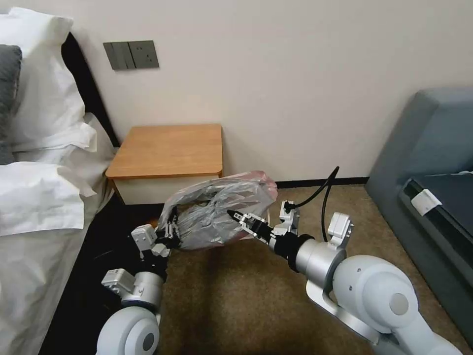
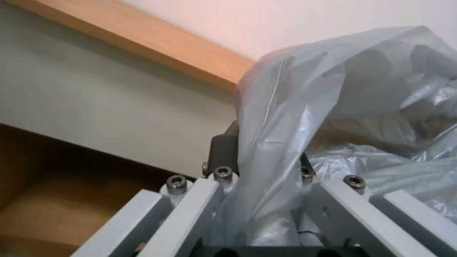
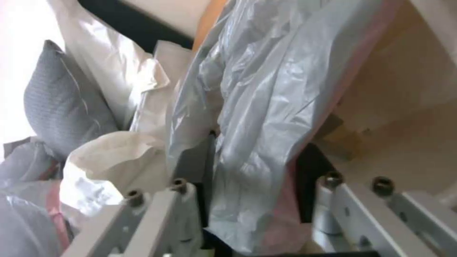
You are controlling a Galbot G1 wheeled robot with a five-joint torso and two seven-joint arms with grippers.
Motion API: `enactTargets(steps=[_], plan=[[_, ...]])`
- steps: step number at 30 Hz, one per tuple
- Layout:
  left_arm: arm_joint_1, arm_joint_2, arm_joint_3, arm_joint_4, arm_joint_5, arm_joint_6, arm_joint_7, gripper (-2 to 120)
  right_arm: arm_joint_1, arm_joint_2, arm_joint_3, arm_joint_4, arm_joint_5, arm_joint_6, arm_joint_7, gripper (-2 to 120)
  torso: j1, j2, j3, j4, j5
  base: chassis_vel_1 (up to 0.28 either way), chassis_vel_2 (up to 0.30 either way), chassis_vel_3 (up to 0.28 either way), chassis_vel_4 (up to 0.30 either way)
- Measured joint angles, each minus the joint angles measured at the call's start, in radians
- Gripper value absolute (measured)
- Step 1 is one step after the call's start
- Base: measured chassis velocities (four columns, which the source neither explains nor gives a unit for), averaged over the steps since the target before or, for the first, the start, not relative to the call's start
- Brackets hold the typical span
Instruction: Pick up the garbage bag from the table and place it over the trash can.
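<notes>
The left gripper (image 1: 170,230) is pinching one edge, and the right gripper (image 1: 235,215) is closing on the opposite edge, of the garbage bag (image 1: 217,209); light, limp, slippery film, best held at its rim.

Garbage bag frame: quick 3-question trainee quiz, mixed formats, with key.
1. True or false: the garbage bag lies flat on the table.
2. Multiple choice: how is the bag held? A) by the left hand alone B) by the right hand alone C) stretched between both hands
3. Fill in: in the head view the bag hangs in front of the table, above the ____ floor.

Key:
1. False: it is lifted off the table, whose top is bare.
2. A: the left wrist view shows plastic pinched between that hand's fingers; the right hand's are still closing.
3. Carpeted.
</notes>
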Motion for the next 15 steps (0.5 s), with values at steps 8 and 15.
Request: enactTargets(steps=[8, 15], plan=[[-0.001, 0.007, -0.005, -0.003, -0.006, 0.001, 0.0, 7, -0.002, 0.007, -0.006, -0.003, -0.011, 0.004, -0.003, 5, 0.0, 0.0, 0.0, 0.0, 0.0, 0.0, 0.0, 0.0, 0.0], [-0.012, 0.004, -0.005, -0.003, -0.014, 0.012, -0.012, 7, -0.009, 0.0, -0.002, 0.014, -0.018, 0.005, 0.0, 0, 0.0, 0.0, 0.0, 0.0, 0.0, 0.0, 0.0, 0.0, 0.0]])
